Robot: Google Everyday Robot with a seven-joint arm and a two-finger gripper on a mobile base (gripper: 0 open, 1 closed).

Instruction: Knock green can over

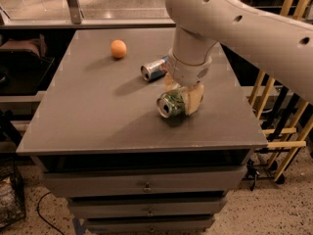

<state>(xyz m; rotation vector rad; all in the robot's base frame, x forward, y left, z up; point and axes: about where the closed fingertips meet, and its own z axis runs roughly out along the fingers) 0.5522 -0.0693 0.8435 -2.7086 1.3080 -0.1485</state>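
Pincer (183, 98) opening around green can (171, 105), can tipped sideways

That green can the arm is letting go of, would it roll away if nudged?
Probably. The green can is tipped sideways in the gripper, and once released its round wall would likely roll on the flat table. Its silver top suggests thin metal, so it is probably light and easily dented.

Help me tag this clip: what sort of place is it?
Likely a lab or workshop: grey drawer cabinet, wooden racks, speckled floor. The pincer is letting go of the green can on the cabinet top.
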